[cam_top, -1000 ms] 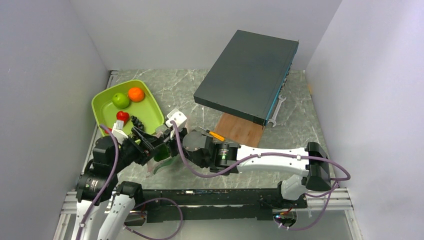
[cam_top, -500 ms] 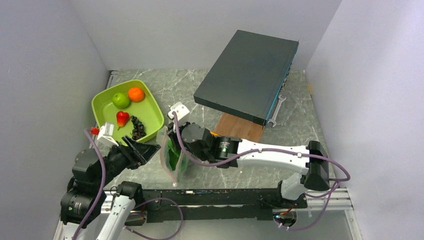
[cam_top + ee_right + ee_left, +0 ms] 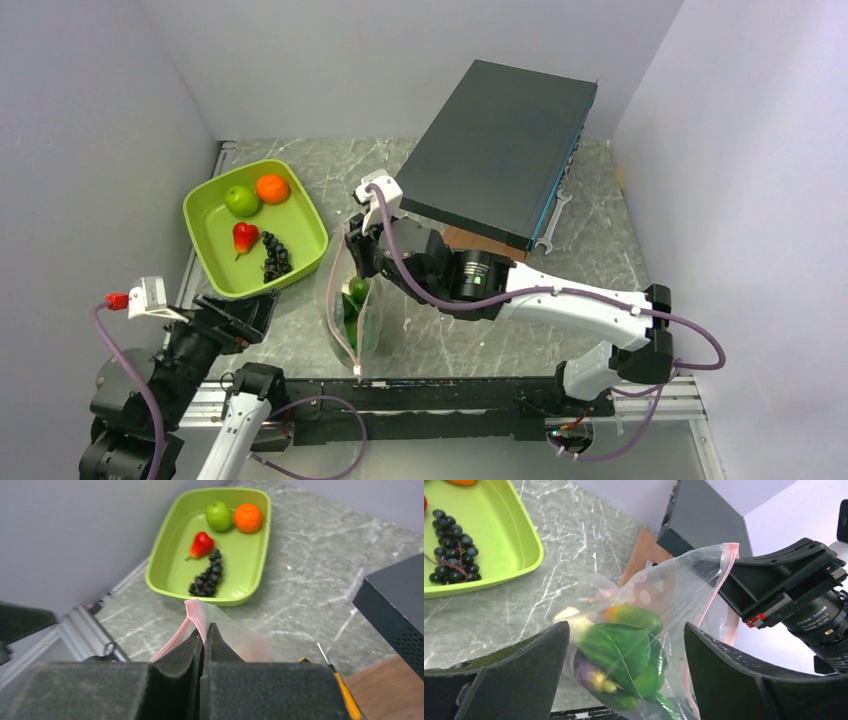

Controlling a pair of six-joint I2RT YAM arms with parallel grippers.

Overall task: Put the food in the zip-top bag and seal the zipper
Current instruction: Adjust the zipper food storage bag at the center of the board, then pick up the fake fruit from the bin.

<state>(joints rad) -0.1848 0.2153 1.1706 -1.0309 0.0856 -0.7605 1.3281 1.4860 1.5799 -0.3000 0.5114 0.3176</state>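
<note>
Pink zipper [image 3: 194,611] within the right pincer [image 3: 205,632] — clear bag [image 3: 352,320] beneath.

Left tool [image 3: 258,304] released and backed away; right tool [image 3: 204,636] lifted the zip-top bag [image 3: 352,318].

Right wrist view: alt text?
The right end effector is pinched shut on the pink zipper strip of a clear plastic bag. Beyond it, a lime-green plastic tray holds a green apple, an orange, a red fruit and black grapes.
</note>
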